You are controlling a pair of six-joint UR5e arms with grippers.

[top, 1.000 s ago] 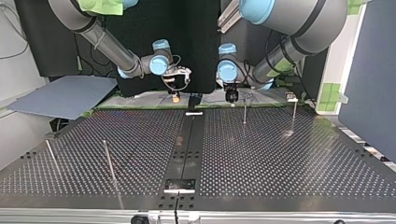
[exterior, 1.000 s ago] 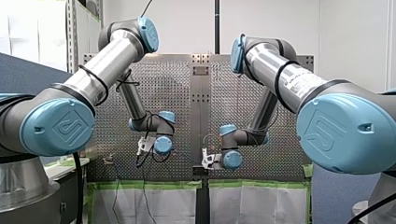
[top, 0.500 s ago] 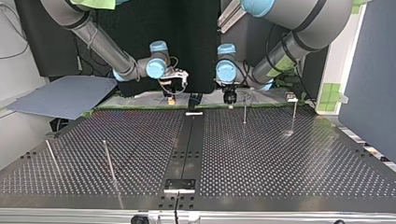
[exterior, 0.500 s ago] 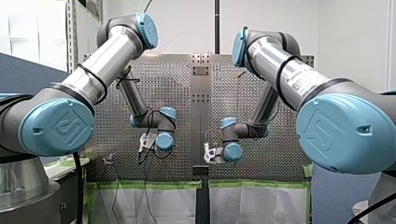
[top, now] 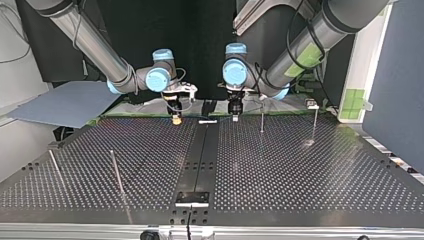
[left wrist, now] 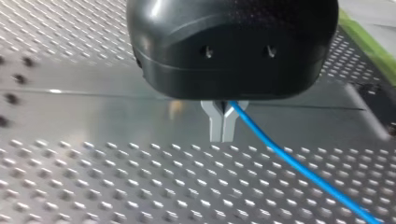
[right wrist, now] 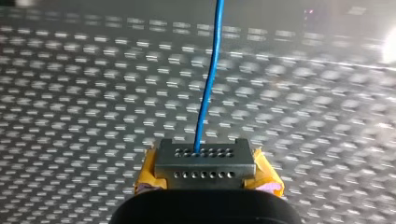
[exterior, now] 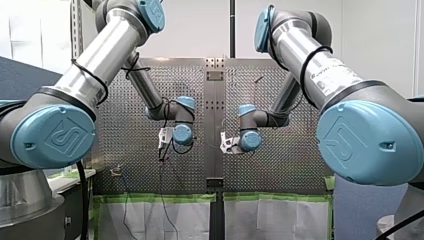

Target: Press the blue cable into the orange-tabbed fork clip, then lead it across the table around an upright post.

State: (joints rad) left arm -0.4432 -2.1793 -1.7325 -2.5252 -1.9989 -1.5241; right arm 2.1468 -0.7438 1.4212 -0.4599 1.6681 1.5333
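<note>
In the left wrist view my left gripper (left wrist: 222, 134) has its metal fingers shut on the blue cable (left wrist: 299, 169), which trails away over the perforated plate. The right wrist view shows my right gripper (right wrist: 205, 157), with yellow pads, shut on the same blue cable (right wrist: 208, 88), which runs straight ahead of it. In the top view my left gripper (top: 235, 116) and my right gripper (top: 176, 119) hang side by side just above the table's far edge. The cable is too thin to trace there. No orange tab shows in any view.
Thin upright posts stand on the plate: one (top: 262, 120) close beside my left gripper, another (top: 315, 122) further right, and two leaning ones (top: 116, 172) (top: 54, 167) at the near left. A small fixture (top: 312, 104) sits at the far right edge. A grey board (top: 65, 102) lies beyond the table's left.
Both arms have moved slightly at the far edge, and both grippers have shifted left in the top view. Each has stayed shut on the cable.
</note>
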